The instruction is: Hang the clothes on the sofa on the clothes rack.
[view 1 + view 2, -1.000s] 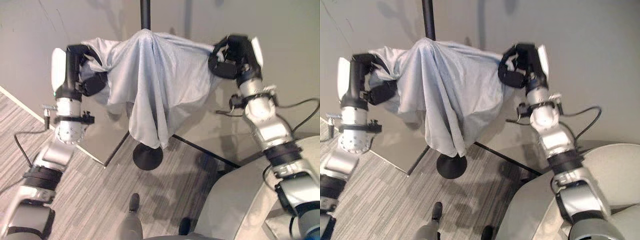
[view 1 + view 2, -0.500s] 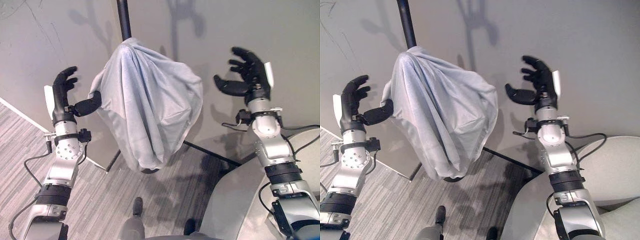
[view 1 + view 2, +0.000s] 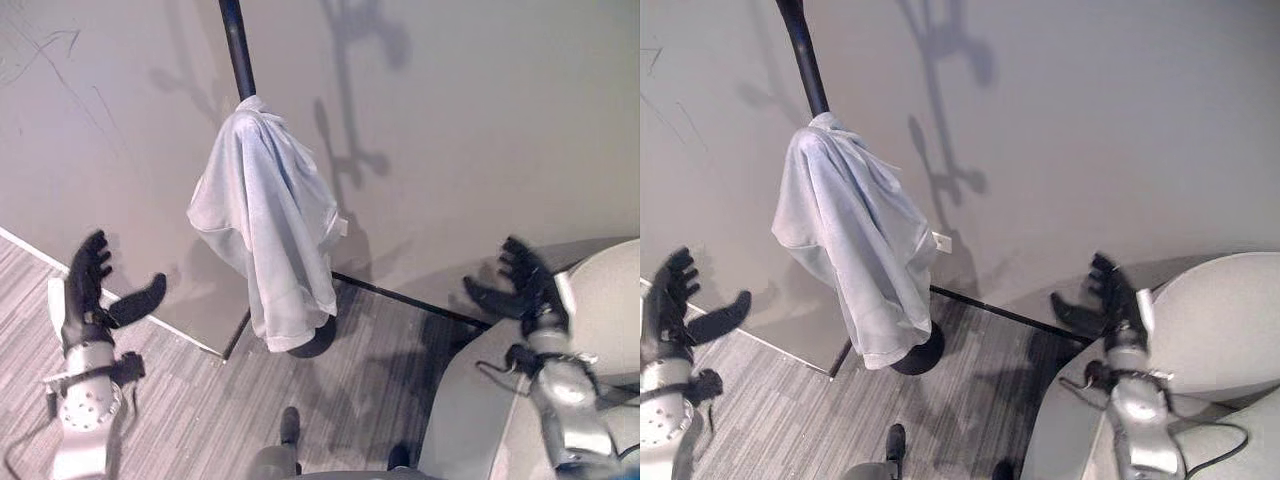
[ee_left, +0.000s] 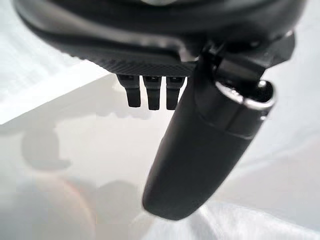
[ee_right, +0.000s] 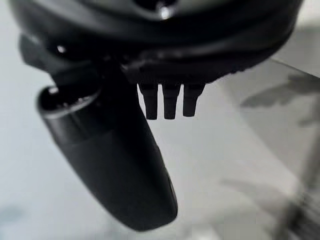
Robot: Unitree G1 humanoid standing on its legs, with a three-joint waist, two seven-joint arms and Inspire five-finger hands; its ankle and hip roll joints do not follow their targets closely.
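A pale grey garment [image 3: 268,225] hangs draped over the black pole of the clothes rack [image 3: 232,44], falling down to just above the rack's round black base [image 3: 318,343]. My left hand [image 3: 88,290] is low at the left, well clear of the cloth, with straight fingers and the thumb spread out. Low at the right, my right hand [image 3: 524,281] is open too, in front of the pale sofa [image 3: 480,420]. In the wrist views both the left hand [image 4: 200,150] and the right hand [image 5: 110,150] hold nothing.
A grey wall stands behind the rack. A thin white strip runs along the wall's foot on the left. A black bar [image 3: 400,297] runs along the striped grey carpet [image 3: 200,410]. The sofa's rounded arm [image 3: 1210,330] is at the lower right.
Both hands have dropped and pulled back from the garment. The cloth has settled into a narrower hanging drape on the pole. The camera view has shifted as well.
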